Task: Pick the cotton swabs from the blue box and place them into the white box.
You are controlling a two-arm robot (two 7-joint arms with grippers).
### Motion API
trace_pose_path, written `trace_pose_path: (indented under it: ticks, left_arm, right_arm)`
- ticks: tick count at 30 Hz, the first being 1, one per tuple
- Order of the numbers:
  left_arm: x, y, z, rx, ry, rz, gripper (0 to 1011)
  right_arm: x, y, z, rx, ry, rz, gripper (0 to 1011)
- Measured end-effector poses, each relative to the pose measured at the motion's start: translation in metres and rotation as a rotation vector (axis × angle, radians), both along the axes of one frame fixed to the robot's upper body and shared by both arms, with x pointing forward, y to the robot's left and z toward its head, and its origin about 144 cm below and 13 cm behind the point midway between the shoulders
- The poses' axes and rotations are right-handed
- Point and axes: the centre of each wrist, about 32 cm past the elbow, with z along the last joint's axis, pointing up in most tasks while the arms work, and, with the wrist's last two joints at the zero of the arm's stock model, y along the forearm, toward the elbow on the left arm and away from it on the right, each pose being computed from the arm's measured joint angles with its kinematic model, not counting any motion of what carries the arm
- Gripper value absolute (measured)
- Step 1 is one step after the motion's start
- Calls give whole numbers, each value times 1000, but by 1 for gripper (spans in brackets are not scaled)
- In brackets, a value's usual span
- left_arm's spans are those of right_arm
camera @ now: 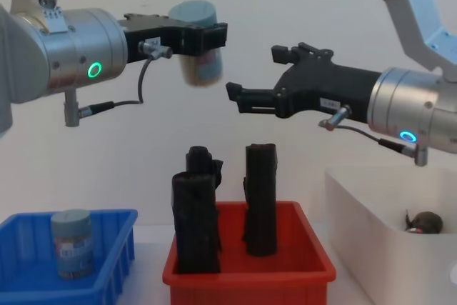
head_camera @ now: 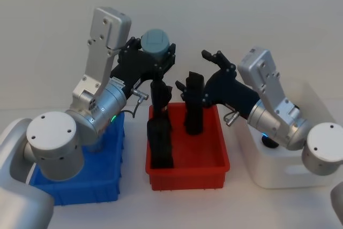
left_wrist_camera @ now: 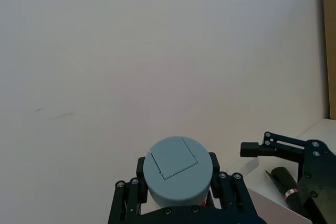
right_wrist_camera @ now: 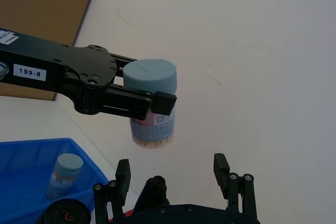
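Head: my left end effector (head_camera: pixel 156 57) is clamped on one tub of cotton swabs (head_camera: pixel 155 42), held high, behind the red bin (head_camera: pixel 187 172) and just toward the blue box (head_camera: pixel 80 186). My right end effector (head_camera: pixel 211 65) is spread wide and empty, also behind the red bin, on the white box (head_camera: pixel 278 172) side.

Left wrist: fingers grip the tub's sides, lid facing up.

Right wrist: carried tub hangs ahead of my open right fingers (right_wrist_camera: pixel 122 179); a second tub (right_wrist_camera: pixel 64 174) stands in the blue box.

Chest: carried tub is above the red bin's blue-box side, near the right end effector, looks like a handover. White box holds a small dark item (camera: pixel 427 221), no tub seen there. Judging: no tub delivered yet, one in transit, at least one left.
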Motion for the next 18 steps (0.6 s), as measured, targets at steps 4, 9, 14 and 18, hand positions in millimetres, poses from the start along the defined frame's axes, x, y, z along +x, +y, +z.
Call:
trace_pose_path:
  ticks: [4,9,14,18]
  left_arm:
    - [-2,-2,0,7,-16,-1,660]
    - [-5,-6,-1,19,-42,8,660]
    - [-8,-8,-1,31,-60,17,660]
    - [-9,-9,-1,37,-68,19,660]
  right_arm:
    - [-1,4,0,2,9,-2,1002]
    - [-2,10,0,6,32,-10,1002]
    - [-4,17,0,18,52,-20,1002]
    - [-4,22,1,28,59,-25,1002]
